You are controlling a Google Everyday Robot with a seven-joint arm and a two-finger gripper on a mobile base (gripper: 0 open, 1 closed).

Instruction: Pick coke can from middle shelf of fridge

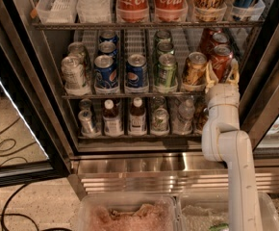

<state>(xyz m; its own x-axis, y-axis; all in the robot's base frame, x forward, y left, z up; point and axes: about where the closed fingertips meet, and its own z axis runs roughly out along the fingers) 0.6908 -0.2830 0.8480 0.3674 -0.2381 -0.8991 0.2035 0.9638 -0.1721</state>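
Observation:
The coke can (221, 57) is red and stands at the front right of the middle shelf (130, 96) of the fridge (144, 170). A second red can (209, 38) stands behind it. My gripper (222, 73) sits at the end of the white arm (226, 143), right in front of the front coke can. It is open, with one pale finger on each side of the can's lower part. The can stands upright on the shelf.
A gold-orange can (195, 70) stands just left of the coke can, then green (167, 71), blue (136, 72) and silver (74, 74) cans. Big Coca-Cola bottles (132, 1) are above, small bottles (137, 117) below. The black door frame (269, 95) is close on the right. Clear bins (125, 215) lie in front.

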